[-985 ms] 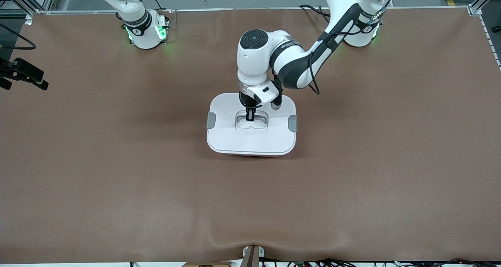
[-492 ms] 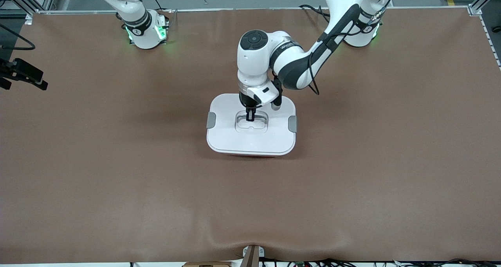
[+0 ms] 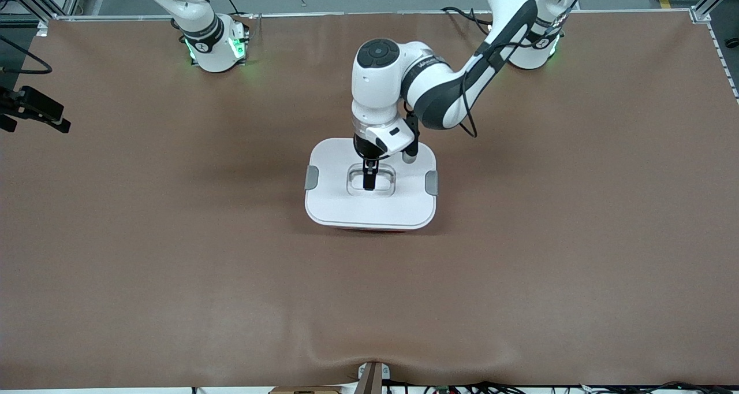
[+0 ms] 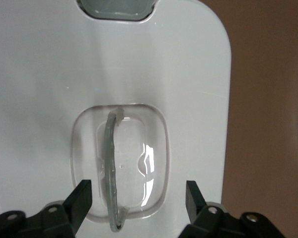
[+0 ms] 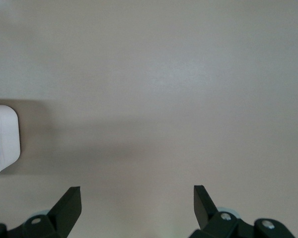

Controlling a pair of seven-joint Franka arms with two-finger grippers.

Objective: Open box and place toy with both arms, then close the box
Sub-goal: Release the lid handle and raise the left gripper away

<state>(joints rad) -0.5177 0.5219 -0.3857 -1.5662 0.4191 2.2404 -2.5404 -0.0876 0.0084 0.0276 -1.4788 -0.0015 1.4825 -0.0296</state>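
The box [image 3: 370, 184] is seen closed at the middle of the tabletop [image 3: 577, 238], well apart from every edge, its white lid [image 4: 44, 84] seated and a grey clip [image 3: 311, 177] shown at each short end. The left tool [image 3: 369, 179] is positioned over the lid's recessed clear handle [image 4: 111, 168], its fingers [image 4: 80, 197] released and spread to either side of the handle without grasping it. The right tool [image 5: 136, 203] is likewise released over bare tabletop beside the box while its arm waits. Lettering on the left arm's wrist cannot be read.
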